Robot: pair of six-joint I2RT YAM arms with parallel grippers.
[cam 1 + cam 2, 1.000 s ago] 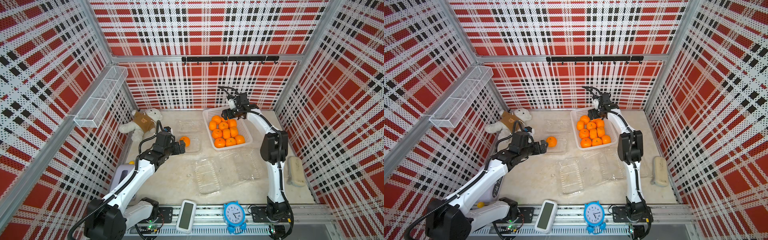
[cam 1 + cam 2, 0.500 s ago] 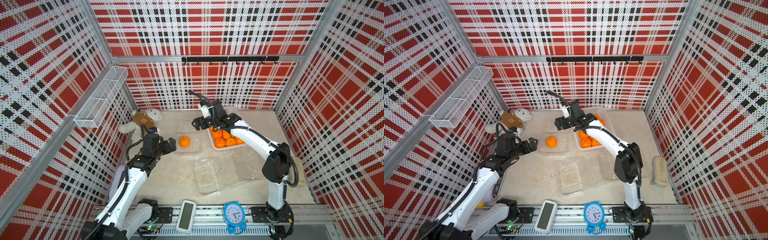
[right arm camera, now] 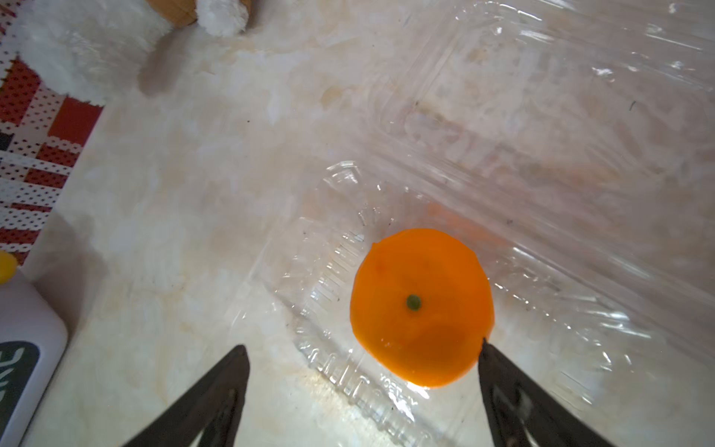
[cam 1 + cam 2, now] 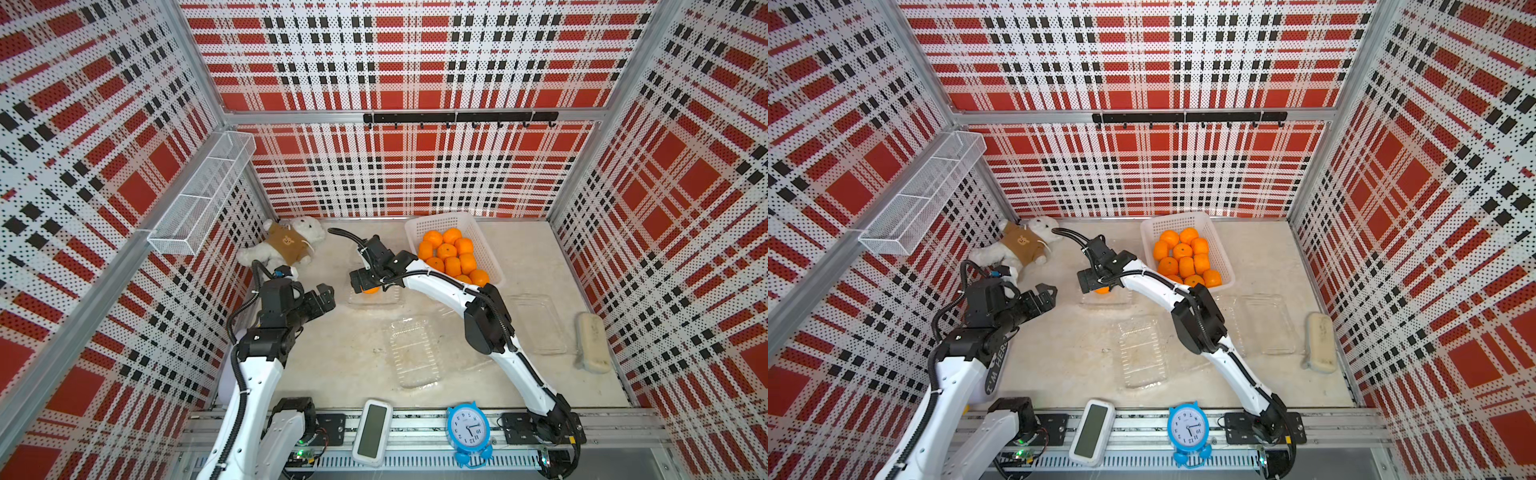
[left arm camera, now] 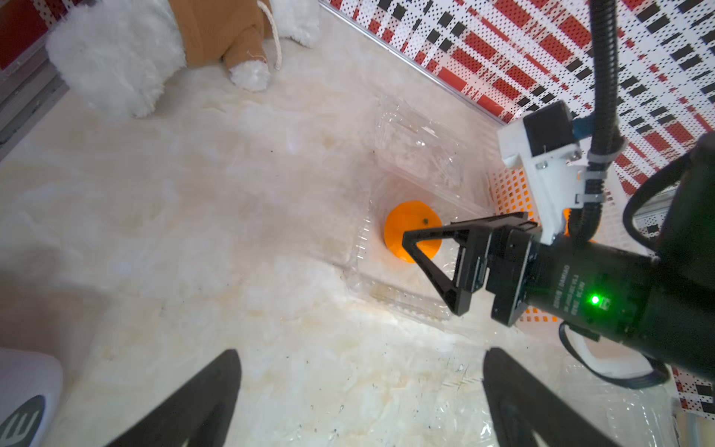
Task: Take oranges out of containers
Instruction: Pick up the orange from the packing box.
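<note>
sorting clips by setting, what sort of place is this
Probably a staged robot test cell: plaid perforated walls box in a tabletop, the left arm and right arm mount on a front rail, and props like a teddy bear and alarm clock lie about.

Setting: a robot test cell in a lab. Perforated red, black and white plaid panels (image 4: 415, 62) close three sides on an aluminium frame (image 4: 291, 118). A left arm (image 4: 253, 382) and a right arm (image 4: 528, 374), both white, are mounted on a slotted rail (image 4: 415, 420) at the front edge of the table (image 4: 340, 357). Props look staged: plush bear (image 4: 291, 245), blue alarm clock (image 4: 468, 432), hook rail (image 4: 457, 117), wire-mesh shelf (image 4: 199, 199).
</note>
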